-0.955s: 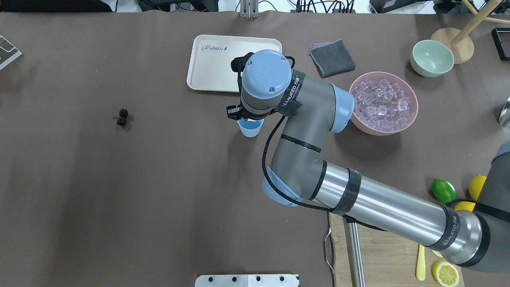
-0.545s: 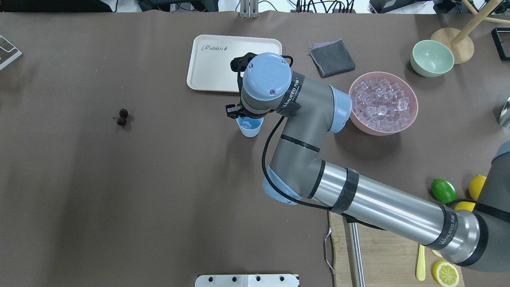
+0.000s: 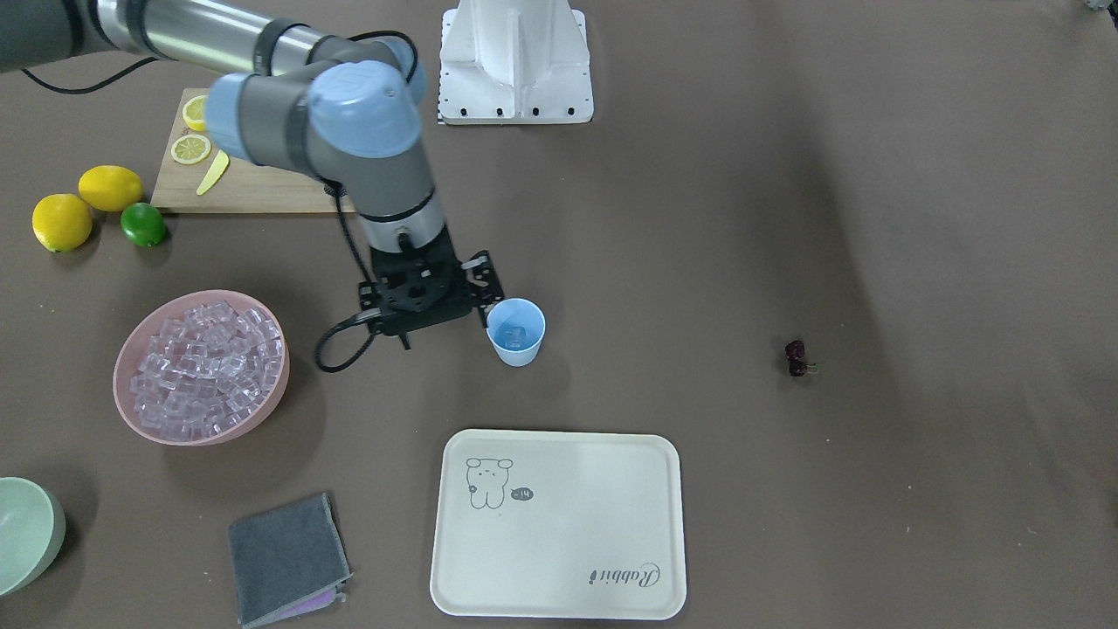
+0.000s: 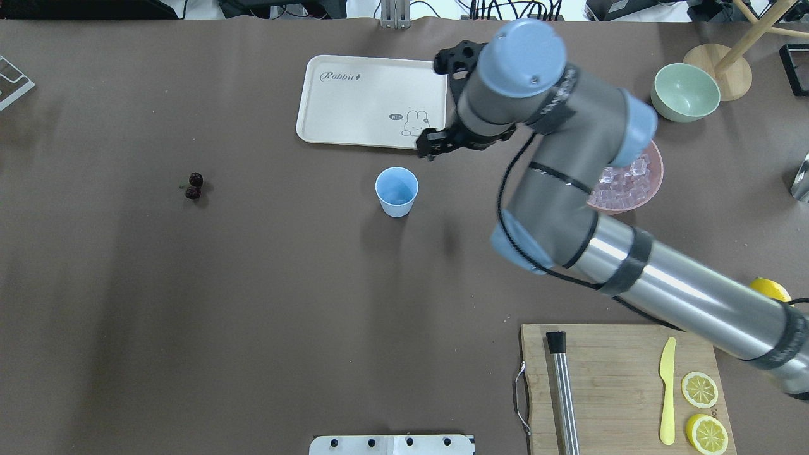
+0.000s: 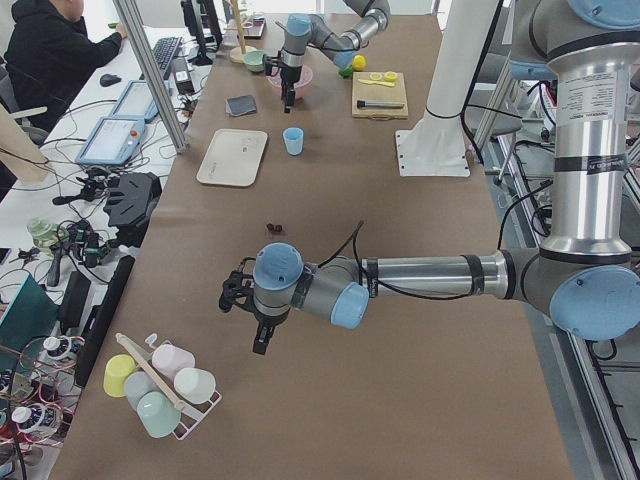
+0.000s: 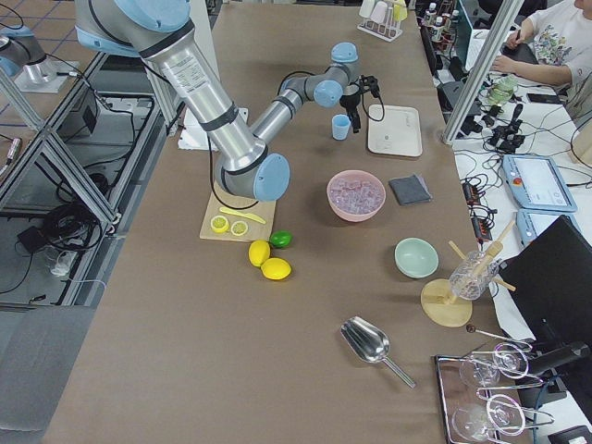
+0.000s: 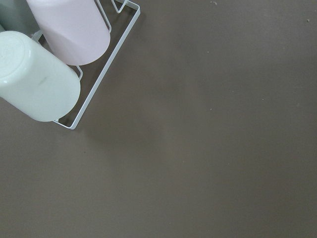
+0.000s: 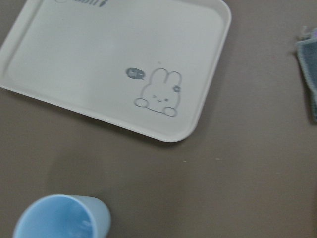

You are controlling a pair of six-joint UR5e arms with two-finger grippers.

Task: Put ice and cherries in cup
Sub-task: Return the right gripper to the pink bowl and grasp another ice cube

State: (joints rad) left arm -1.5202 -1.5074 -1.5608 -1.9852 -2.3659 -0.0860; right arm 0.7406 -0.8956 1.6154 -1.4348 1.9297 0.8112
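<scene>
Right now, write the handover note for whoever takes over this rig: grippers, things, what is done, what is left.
The left gripper hangs over bare table near the cup rack, far from the job; open or shut cannot be told.
The right gripper is near the cup, by the tray corner; its fingers are open.
The cup stands upright mid-table with one ice cube inside.
The other ice is in the pink bowl on the robot's right.
The cherries lie on the table on the robot's left, untouched.
Done: ice in. Left: the cherries, and more ice if wanted.
</scene>
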